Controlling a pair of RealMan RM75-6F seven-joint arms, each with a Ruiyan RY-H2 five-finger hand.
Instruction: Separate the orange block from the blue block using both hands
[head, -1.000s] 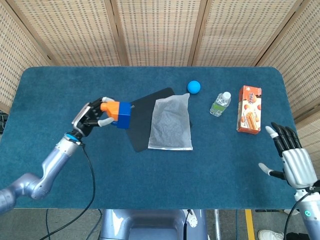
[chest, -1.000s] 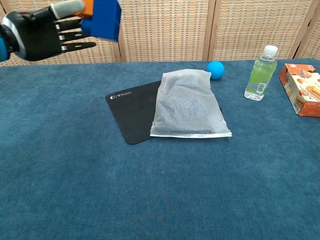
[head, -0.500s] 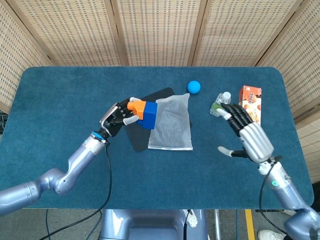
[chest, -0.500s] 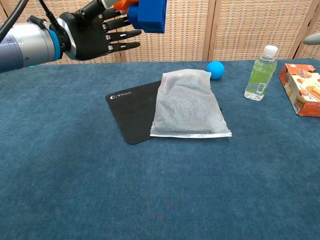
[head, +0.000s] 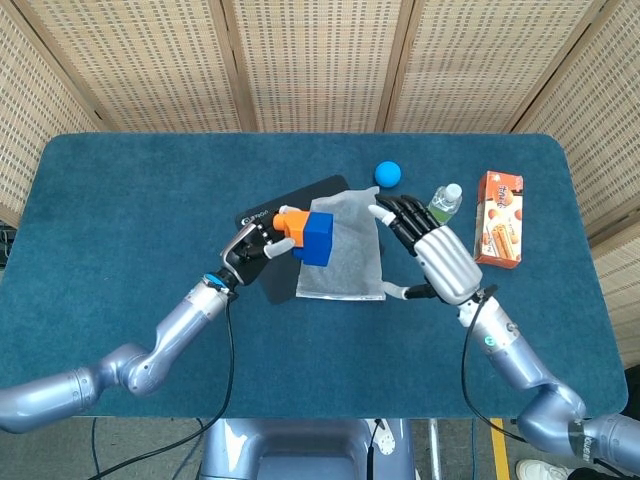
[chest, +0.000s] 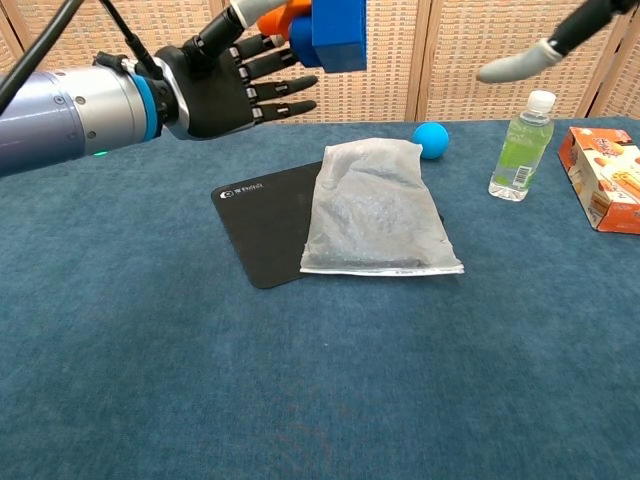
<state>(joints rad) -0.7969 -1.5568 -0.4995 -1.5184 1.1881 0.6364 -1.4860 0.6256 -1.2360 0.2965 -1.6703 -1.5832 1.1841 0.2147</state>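
Note:
My left hand (head: 252, 245) (chest: 225, 82) holds the joined blocks in the air above the table. It pinches the orange block (head: 288, 223) (chest: 280, 14), and the blue block (head: 317, 237) (chest: 338, 33) sticks out to the right of it. My right hand (head: 433, 255) hovers open to the right of the blue block, fingers spread and pointing toward it, with a gap between them. In the chest view only a fingertip (chest: 515, 65) and a bit of dark finger of the right hand show at the top right.
A black mat (head: 268, 218) (chest: 262, 225) lies on the blue table (head: 120, 230), with a translucent bag (head: 345, 270) (chest: 375, 210) overlapping it. A blue ball (head: 388, 174) (chest: 431, 139), a small bottle (head: 443, 203) (chest: 520, 148) and an orange snack box (head: 499, 218) (chest: 605, 175) sit at the back right.
The left hand carried the joined blocks rightward to above the mat and bag. The right hand rose from the table's right edge and moved left toward the blue block.

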